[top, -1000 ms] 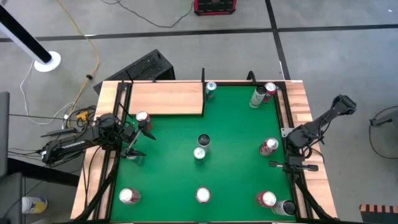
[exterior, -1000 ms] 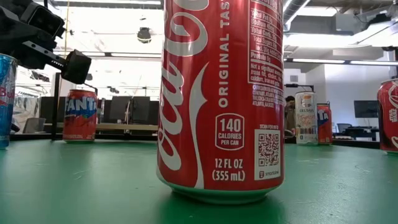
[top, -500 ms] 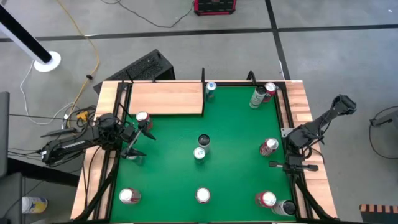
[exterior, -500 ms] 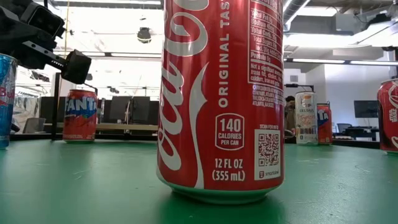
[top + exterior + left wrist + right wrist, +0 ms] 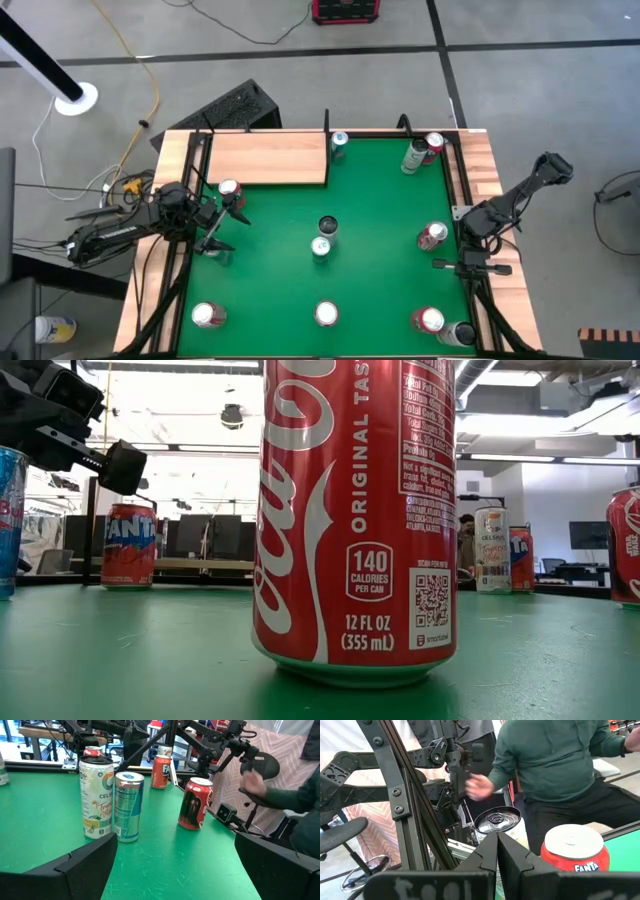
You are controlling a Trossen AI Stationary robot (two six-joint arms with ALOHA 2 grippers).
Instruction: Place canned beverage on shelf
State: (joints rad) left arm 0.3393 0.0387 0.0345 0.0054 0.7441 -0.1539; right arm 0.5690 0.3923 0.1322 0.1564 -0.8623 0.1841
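Observation:
The shelf (image 5: pixel 268 160), a pale-wood board, lies flat on the green table (image 5: pixel 380 190) at its far left corner. Several canned beverages stand upright on the felt. Among them are a red one (image 5: pixel 229 189) just off the shelf's near edge and a dark and a white one (image 5: pixel 320 246) at the middle. My left gripper (image 5: pixel 226 227) is open at the table's left edge, near the red can and touching nothing. In its wrist view, a Celsius can (image 5: pixel 96 797) and a silver-blue can (image 5: pixel 128 806) stand ahead. My right gripper (image 5: pixel 497 855) is shut and empty at the right edge.
More cans stand along the far edge (image 5: pixel 415 155), near the right edge (image 5: pixel 432 235) and in a row at the near edge (image 5: pixel 327 314). A Coca-Cola can (image 5: pixel 355 510) fills the low view. A person in a green top (image 5: pixel 555 765) is beside the table.

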